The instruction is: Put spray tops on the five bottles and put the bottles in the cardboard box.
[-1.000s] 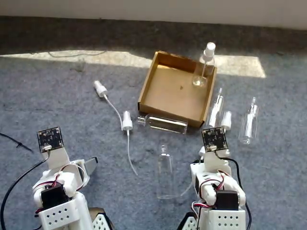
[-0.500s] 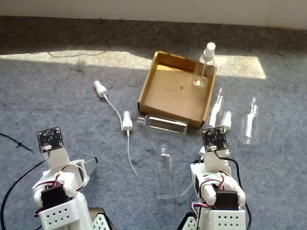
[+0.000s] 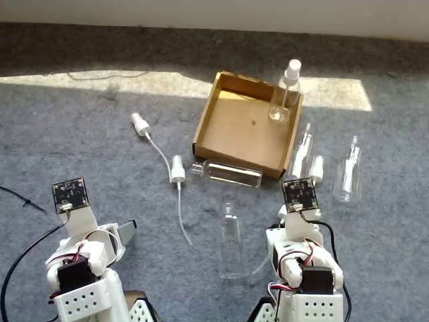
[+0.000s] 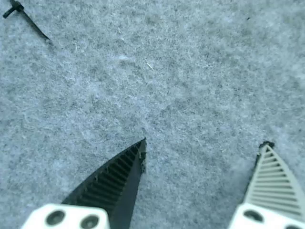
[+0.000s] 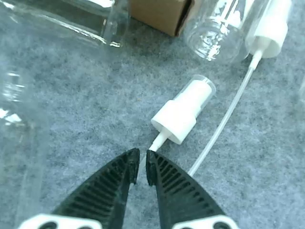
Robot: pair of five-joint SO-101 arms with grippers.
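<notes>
On grey carpet (image 3: 80, 127), a spray top (image 5: 183, 112) lies just ahead of the right gripper (image 5: 142, 160). Its head points away and its thin tube runs back to the nearly closed fingertips. The left gripper (image 4: 202, 148), fingers apart, hangs over bare carpet, well apart from it.

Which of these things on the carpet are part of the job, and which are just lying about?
Part of the job: cardboard box; capped bottle standing in it; four lying bottles; loose spray tops.
Lying about: black cable tie; thin wire.
</notes>
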